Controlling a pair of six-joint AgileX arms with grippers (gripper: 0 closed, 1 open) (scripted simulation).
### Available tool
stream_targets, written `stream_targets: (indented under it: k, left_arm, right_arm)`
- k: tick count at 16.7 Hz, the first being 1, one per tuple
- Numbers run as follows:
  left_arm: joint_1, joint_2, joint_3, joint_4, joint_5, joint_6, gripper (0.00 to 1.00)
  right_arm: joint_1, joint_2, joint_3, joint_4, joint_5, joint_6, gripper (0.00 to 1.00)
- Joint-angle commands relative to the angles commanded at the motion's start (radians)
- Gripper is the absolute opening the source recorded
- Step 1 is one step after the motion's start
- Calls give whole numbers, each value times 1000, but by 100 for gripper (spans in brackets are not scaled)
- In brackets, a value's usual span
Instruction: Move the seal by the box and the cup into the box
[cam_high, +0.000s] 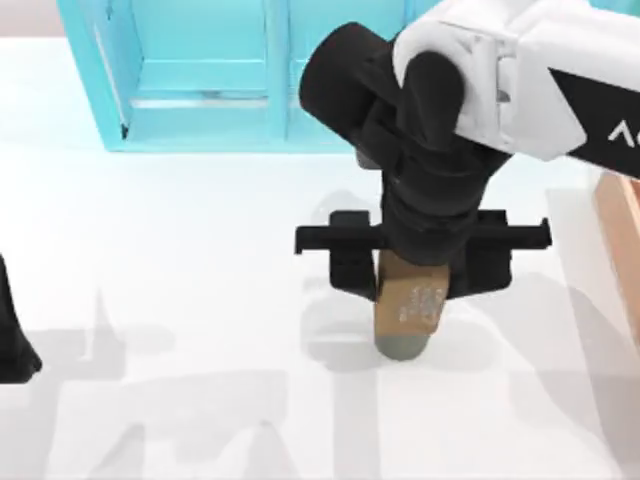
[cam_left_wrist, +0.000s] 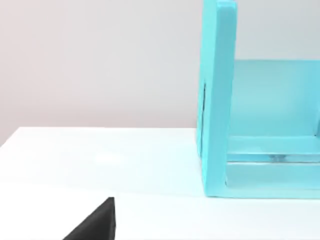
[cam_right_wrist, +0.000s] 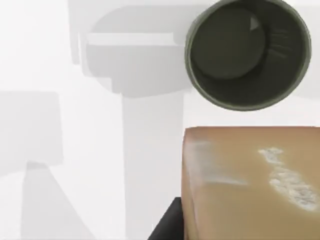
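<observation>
Top view shows the seal (cam_high: 410, 305) near the table's (cam_high: 180, 300) middle, clamped between the fingers of my right gripper (cam_high: 412, 268) — the cup (cam_high: 403, 346) just beside it, the box (cam_high: 618, 225) at the right edge — while my left arm (cam_high: 14, 330) sits parked at the left, its fingers' state impossible to tell.

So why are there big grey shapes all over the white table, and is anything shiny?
Top view: the grey shapes are shadows, mostly of things out of view, cast on the table, darkest beside the seal and cup. Right wrist view: the same soft shadows, plus a pale gleam inside the cup. Left wrist view: a faint bright patch on the table near the turquoise cabinet.
</observation>
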Motion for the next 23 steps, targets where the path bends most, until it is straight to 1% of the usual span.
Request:
stream_targets:
  k: [5, 7, 9, 15, 23]
  left_arm:
    - [0, 0, 0, 0, 0, 0, 100]
    - [0, 0, 0, 0, 0, 0, 100]
    - [0, 0, 0, 0, 0, 0, 100]
    - [0, 0, 0, 0, 0, 0, 100]
    - [0, 0, 0, 0, 0, 0, 100]
  right_arm:
    - [-222, -279, -311, 39, -18, -227, 0]
    - [-292, -362, -398, 48, -23, -300, 0]
    - [-332, -406, -442, 52, -25, -342, 0]
    - [-336, -405, -459, 65, -24, -347, 0]
    - [-342, -365, -616, 275, -25, -351, 0]
